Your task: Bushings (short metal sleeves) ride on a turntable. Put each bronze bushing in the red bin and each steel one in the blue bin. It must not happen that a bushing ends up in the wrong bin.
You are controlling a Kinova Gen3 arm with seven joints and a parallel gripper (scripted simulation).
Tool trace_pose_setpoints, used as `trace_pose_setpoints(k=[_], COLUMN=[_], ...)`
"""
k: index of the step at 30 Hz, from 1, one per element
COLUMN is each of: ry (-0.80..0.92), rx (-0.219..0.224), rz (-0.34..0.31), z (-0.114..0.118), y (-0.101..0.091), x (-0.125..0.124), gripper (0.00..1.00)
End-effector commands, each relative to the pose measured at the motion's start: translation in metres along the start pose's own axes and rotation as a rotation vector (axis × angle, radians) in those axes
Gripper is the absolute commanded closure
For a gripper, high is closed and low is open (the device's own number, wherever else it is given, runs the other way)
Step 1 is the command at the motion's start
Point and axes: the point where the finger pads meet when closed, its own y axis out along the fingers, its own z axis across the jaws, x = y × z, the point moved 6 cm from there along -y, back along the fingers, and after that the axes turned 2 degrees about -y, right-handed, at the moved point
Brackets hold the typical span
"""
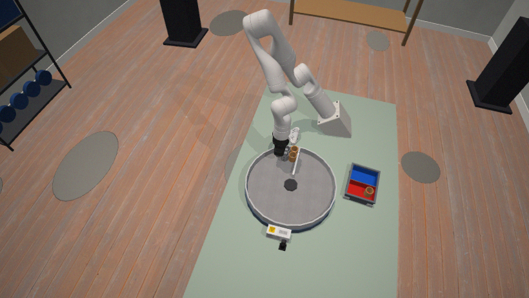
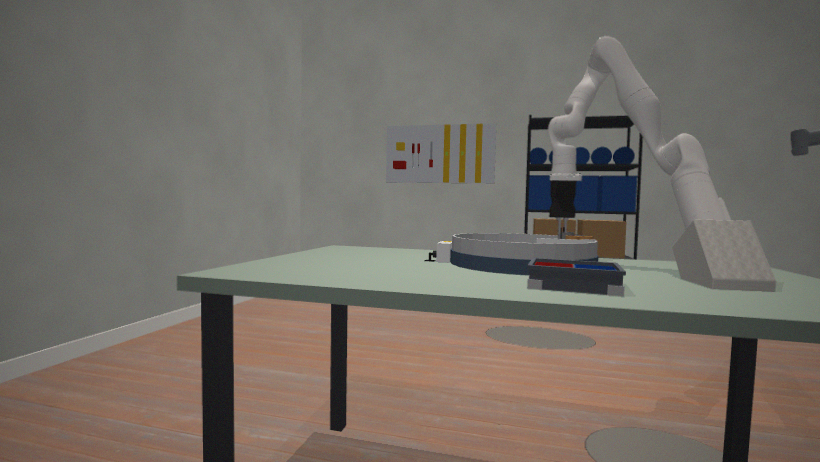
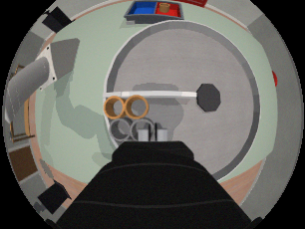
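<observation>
The turntable (image 1: 268, 194) (image 2: 493, 247) (image 3: 224, 60) carries two bronze and two steel bushings beside its rim. My gripper (image 2: 561, 231) (image 3: 152, 128) points down there, shut on the wall of the inner steel bushing (image 3: 142, 119), one finger inside and one outside. Whether this bushing is off the surface I cannot tell. The other steel bushing (image 3: 111, 128) stands nearer the rim. Two bronze bushings (image 1: 292, 158) (image 3: 147, 107) stand beside the steel ones. Another bronze bushing (image 1: 368, 193) (image 3: 164, 8) is in the red bin (image 1: 355, 189) (image 3: 174, 11). The blue bin (image 1: 363, 178) (image 3: 144, 7) holds nothing visible.
A white bar (image 1: 295, 166) (image 3: 169, 94) runs from the rim toward the dark hub (image 1: 290, 184) (image 3: 208, 97), close beside the bronze bushings. The turntable has a raised rim. A white box (image 1: 278, 231) (image 2: 444, 251) sits at its outer side, opposite the arm's base (image 1: 336, 122).
</observation>
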Motion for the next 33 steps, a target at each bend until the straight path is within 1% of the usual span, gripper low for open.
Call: trace_pose_setpoints(k=[1,33], ry=[0.0,0.0], rx=[0.002,0.002], rz=[0.001,0.001], z=[0.0003,0.0003], y=[-0.0018,-0.0113], x=[-0.0002,-0.0001], gripper=[1.0,1.0])
